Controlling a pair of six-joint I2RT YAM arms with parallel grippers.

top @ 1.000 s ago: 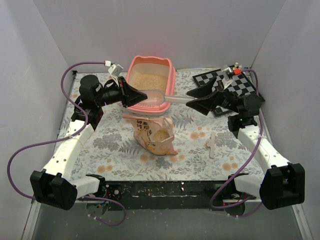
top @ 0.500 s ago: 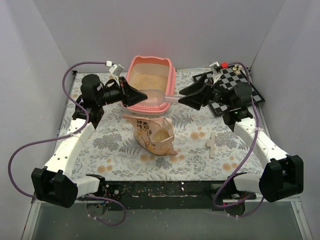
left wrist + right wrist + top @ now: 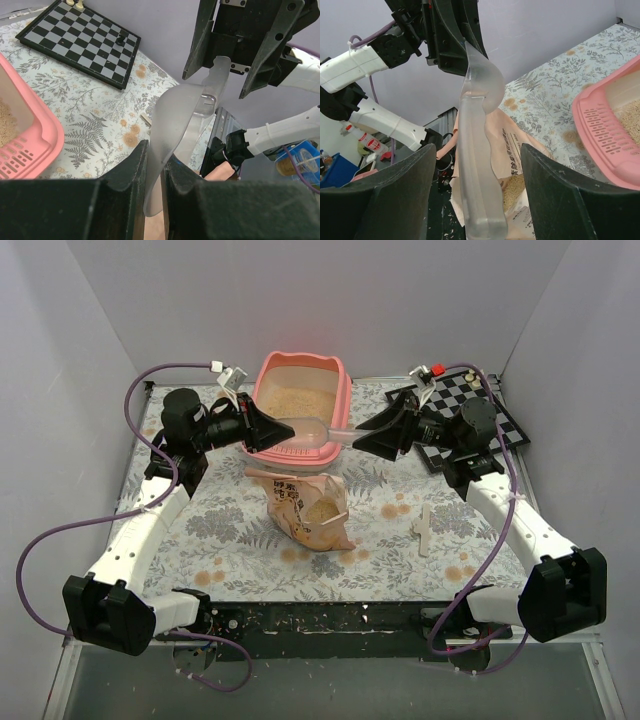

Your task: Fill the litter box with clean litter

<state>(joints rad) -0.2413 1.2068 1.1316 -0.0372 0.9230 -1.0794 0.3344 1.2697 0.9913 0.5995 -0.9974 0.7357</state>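
Observation:
The pink litter box (image 3: pixel 343 398) stands at the back centre with pale clean litter (image 3: pixel 296 400) in it. Over its near edge hangs a clear plastic scoop (image 3: pixel 312 432). My left gripper (image 3: pixel 272 429) is shut on the scoop's bowl rim (image 3: pixel 180 117). From the right, my right gripper (image 3: pixel 366 436) stands open with the scoop's handle (image 3: pixel 477 175) between its fingers (image 3: pixel 400 200), a gap on each side. In the left wrist view the right gripper (image 3: pixel 231 60) straddles the handle tip. The litter box (image 3: pixel 607 127) shows at the right of the right wrist view.
An orange-tan litter bag (image 3: pixel 305 508) lies open mid-table below the scoop, granules showing in its mouth (image 3: pixel 512 187). A chessboard (image 3: pixel 480 405) with a few pieces lies at the back right. A pale cross-shaped stick (image 3: pixel 425 530) lies right of the bag.
My right gripper has moved slightly left along the scoop's handle and now straddles it, its jaws a little narrower. The left gripper and scoop have stayed put.

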